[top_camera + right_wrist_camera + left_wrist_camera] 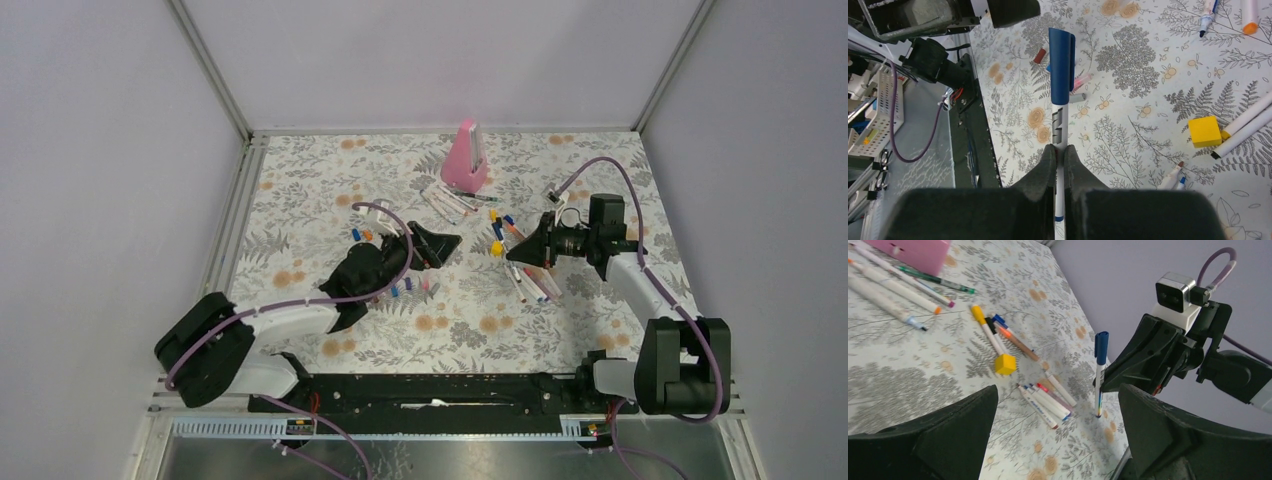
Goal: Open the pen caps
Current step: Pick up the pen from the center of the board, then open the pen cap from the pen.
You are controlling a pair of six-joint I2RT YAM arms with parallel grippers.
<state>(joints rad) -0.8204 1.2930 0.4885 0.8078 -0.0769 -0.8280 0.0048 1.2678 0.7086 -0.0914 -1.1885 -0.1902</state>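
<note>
Right jaws: the right gripper is clamped tight on a thin white plastic pen barrel, one pad on each side.
Held cap: a dark blue cylindrical plastic cap sits on the barrel's upper end, clear of the fingers.
Left jaws: the left gripper is spread wide with nothing in it. In the top view it is at nine o'clock of the right gripper, facing it.
Loose caps: small coloured plastic caps lie on the floral tablecloth, at seven o'clock of the left gripper.
Yellow block: a small yellow cube rests between the two grippers.
Bare pens: a cluster of uncapped white markers lies at five o'clock of the right gripper.
Pink wedge: a tall pink wedge-shaped object stands at the table's twelve o'clock.
</note>
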